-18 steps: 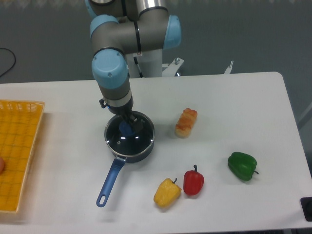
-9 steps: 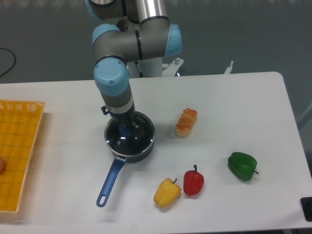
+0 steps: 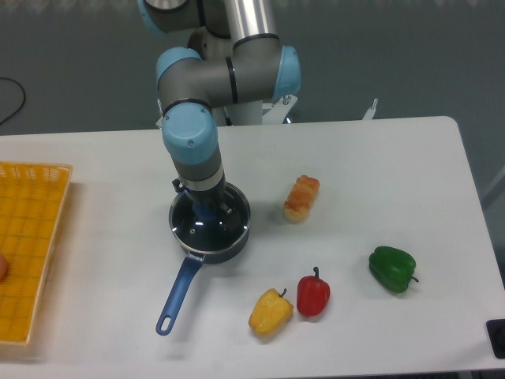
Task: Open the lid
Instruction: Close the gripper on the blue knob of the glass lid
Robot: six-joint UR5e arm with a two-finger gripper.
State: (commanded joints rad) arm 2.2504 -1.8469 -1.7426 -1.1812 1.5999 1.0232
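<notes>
White table [image 3: 379, 166] against grey wall. Lid [image 3: 207, 227] sits on dark blue saucepan [image 3: 229, 251], left of centre, handle toward 7 o'clock. Gripper [image 3: 207, 209] down over the blue knob; fingers hidden by the wrist, closure cannot be told. Bread roll [image 3: 301, 198] at 3 o'clock of pan; yellow pepper [image 3: 270, 312], red pepper [image 3: 313, 294], green pepper [image 3: 392, 268] toward 4–5 o'clock. Yellow basket [image 3: 28, 245] at 9 o'clock.

Glossy glass lid [image 3: 207, 230] with thin metal rim; smooth matt white table [image 3: 379, 181]; shiny plastic-looking peppers [image 3: 313, 295].
</notes>
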